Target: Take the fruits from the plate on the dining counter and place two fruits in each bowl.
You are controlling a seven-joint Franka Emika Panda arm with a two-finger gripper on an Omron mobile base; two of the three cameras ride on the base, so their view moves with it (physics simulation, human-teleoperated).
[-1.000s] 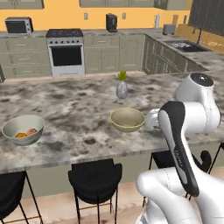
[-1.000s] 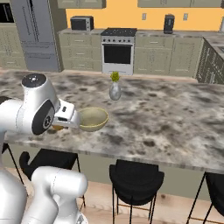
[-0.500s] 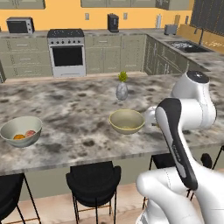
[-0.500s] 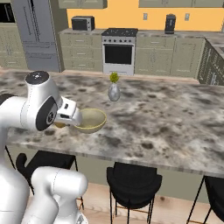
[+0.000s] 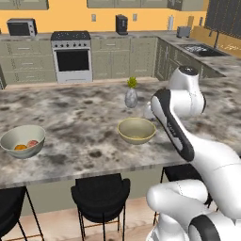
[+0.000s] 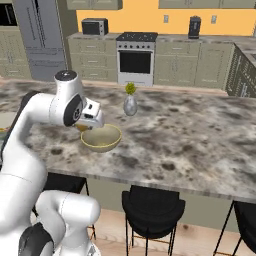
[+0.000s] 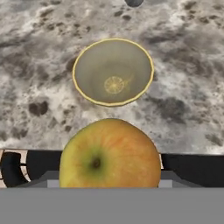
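- A yellow-orange fruit [image 7: 109, 154] was gripped in the pincer [image 6: 82, 127], its stem dimple turned toward the hand camera, and it was carried above the marble worktop [image 5: 84, 117] rather than resting on it.
- The near bowl [image 7: 113, 71] lay ahead of the fruit in the hand view, upright and apparently empty, with a pale mark at its bottom; in the right base view the fruit hung at that bowl's [image 6: 101, 137] rim, on the arm's side.
- The step in hand was judged to be the drop into this bowl. It would be done well if the fruit were brought over the bowl's middle and lowered close to the bottom before release, so that it could not bounce or roll over the rim.
- Two fruits [image 5: 26, 145] were already seen in the far bowl [image 5: 22, 140], well apart to the left.
- A small vase [image 5: 131, 97] stood just behind the near bowl; a wide swing toward it was to be avoided.
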